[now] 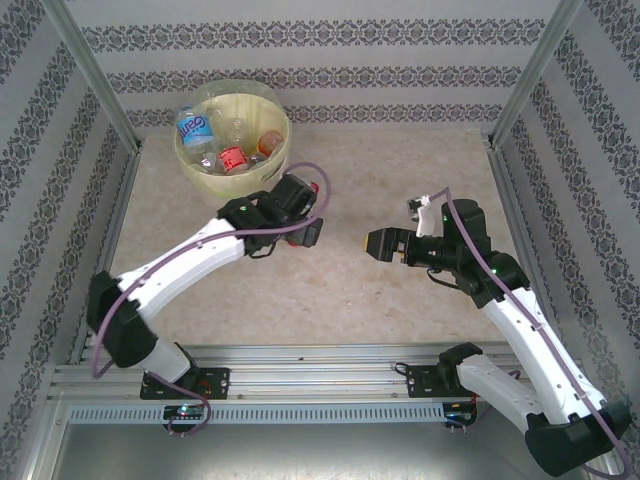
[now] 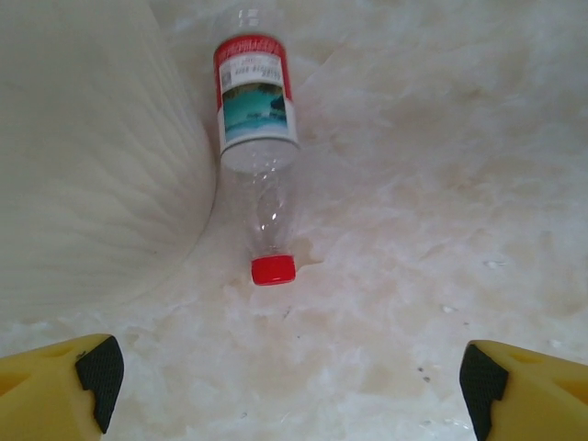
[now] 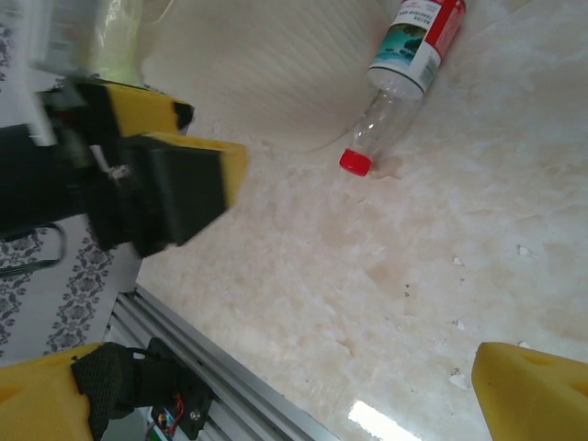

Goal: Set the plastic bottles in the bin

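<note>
Round cream-white plastic bin [image 1: 215, 183] at the table's [image 2: 441, 184] far left holds several plastic bottles [image 1: 232, 157]. One clear red-labelled, red-capped bottle [image 2: 260, 147] lies on the table just beside the bin wall. Left pincer [image 2: 289, 372] hovers near it, fingers wide apart, empty. Right pincer [image 3: 294, 395] is likewise open and empty.

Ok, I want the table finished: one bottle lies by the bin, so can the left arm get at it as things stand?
Probably yes. The left gripper is open, with bare table between it and the bottle. The bottle lies right beside the bin, which may crowd one finger.
</note>
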`<state>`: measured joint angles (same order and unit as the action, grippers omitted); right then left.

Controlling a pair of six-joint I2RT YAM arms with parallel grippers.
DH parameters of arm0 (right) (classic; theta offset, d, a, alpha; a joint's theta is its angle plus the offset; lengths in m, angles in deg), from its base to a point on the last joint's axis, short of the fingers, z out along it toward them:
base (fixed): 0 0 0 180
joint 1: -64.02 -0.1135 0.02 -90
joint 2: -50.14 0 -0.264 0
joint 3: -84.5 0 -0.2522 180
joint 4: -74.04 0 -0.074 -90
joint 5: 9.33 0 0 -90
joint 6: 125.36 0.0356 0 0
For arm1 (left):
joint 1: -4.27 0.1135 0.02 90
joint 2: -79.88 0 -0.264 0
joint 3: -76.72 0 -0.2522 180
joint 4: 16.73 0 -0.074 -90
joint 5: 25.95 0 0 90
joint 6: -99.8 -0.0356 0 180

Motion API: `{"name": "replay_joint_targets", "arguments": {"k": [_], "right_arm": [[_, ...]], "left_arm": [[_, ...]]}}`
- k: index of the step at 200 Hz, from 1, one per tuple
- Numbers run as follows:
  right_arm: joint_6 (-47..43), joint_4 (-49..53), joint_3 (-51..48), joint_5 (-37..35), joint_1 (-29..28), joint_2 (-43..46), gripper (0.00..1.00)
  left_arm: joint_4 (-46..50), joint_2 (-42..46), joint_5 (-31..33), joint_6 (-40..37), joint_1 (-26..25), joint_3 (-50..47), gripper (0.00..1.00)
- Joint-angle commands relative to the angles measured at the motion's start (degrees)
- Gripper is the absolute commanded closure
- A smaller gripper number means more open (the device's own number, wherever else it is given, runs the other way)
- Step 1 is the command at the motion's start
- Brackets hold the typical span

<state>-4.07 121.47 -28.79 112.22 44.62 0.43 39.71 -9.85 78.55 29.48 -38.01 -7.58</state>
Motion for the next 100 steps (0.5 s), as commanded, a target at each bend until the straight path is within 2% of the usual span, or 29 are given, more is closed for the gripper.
{"name": "replay_joint_targets", "arguments": {"k": [1, 46, 100], "right_arm": [[-1.05, 2.94, -0.82, -4.98, -0.6, 1.82, 0.02], [-0.71, 2.99, -2.14, -6.17, -0.51, 3.13, 0.02], [-0.84, 3.68, -2.32, -6.56, -0.39, 3.57, 0.02]], "left_arm": [[-1.87, -4.24, 3.68, 3.57, -0.19, 3.87, 0.07], [1.22, -16.95, 4.58, 5.78, 1.48, 11.71, 0.11], [3.57, -27.88, 6.53, 5.59, 4.8, 19.7, 0.19]]}}
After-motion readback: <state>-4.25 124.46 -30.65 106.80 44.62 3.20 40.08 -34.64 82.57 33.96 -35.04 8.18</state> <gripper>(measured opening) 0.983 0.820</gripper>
